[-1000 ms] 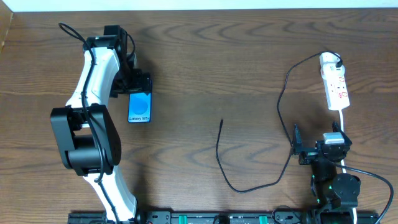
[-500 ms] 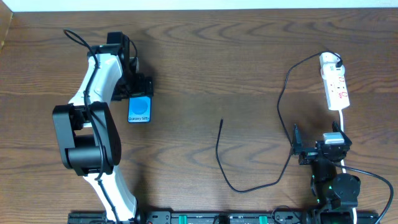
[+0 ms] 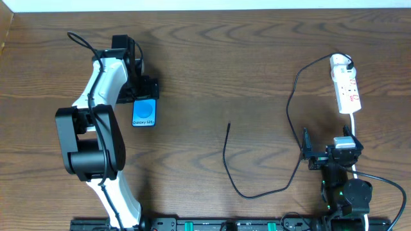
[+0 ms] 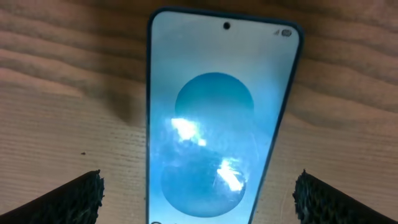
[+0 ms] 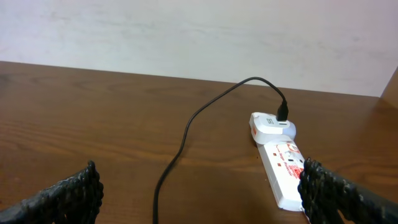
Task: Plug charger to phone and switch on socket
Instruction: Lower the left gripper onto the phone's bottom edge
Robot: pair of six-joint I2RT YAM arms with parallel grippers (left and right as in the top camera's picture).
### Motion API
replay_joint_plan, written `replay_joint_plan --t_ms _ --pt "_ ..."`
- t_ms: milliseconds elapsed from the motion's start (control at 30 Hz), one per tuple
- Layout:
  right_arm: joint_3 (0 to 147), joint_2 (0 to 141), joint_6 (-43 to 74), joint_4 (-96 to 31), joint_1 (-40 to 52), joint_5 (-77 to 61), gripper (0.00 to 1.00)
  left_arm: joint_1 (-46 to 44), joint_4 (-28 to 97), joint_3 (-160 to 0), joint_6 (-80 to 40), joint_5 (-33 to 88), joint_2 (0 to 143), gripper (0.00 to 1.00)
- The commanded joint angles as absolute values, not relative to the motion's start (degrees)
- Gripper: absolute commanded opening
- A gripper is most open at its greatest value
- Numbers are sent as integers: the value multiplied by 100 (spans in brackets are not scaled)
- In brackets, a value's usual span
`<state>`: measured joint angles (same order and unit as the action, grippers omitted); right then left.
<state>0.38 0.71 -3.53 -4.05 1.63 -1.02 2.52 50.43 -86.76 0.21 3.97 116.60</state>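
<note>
Wide open, the left gripper (image 4: 205, 199) shows its two black ridged fingertips (image 4: 68, 199) at the bottom corners of the wrist view. The slim rectangular smartphone with the bright blue screen (image 4: 221, 112) lies between them and touches neither. Bare wood shows on both sides of it. From overhead, this phone rests flat and face up on the left part of the dark brown wooden table (image 3: 212, 58), its long side running away from the robot. The left claw hangs over its far short edge.

The right gripper (image 5: 208, 193) is spread wide as well and holds nothing — only tabletop and a stretch of cable lie between its fingertips. It is held well above the table on the right, facing the small white elongated power strip with red marks (image 3: 347, 90). The strip lies farther back, apart from the gripper. Whether its switch is on I cannot tell.

The long thin black charger cable (image 3: 288, 112) is plugged at one end into a white adapter block (image 5: 271, 127) at the strip's far end. From there it arcs left, runs toward the front, curls round and ends in a small connector tip (image 3: 229, 126) lying loose on the wood in the middle of the table — between phone and strip, and well apart from the phone. A white lead (image 3: 354, 123) runs from the strip's near end toward the right arm.
</note>
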Motion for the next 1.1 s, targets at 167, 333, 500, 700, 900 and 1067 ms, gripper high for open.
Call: replay_joint_plan --t_ms 167,333,500,700,900,1067 --pt "34 38 -303 -434 150 -56 99 89 4853 -8637 -10 381 11692 98" --pt "34 38 -303 -434 150 -56 99 93 4849 -8635 -25 290 11692 98" --pt "34 38 -303 -434 150 -56 99 93 4838 -8635 -25 204 11695 98" --pt "34 38 -303 -434 150 -56 99 95 4724 -8635 -23 189 11867 98" --pt "34 38 -303 -434 150 -56 99 95 4700 -8635 -23 189 12079 98" --pt "34 38 -303 -434 150 -56 99 95 4670 -8635 -23 187 12175 98"
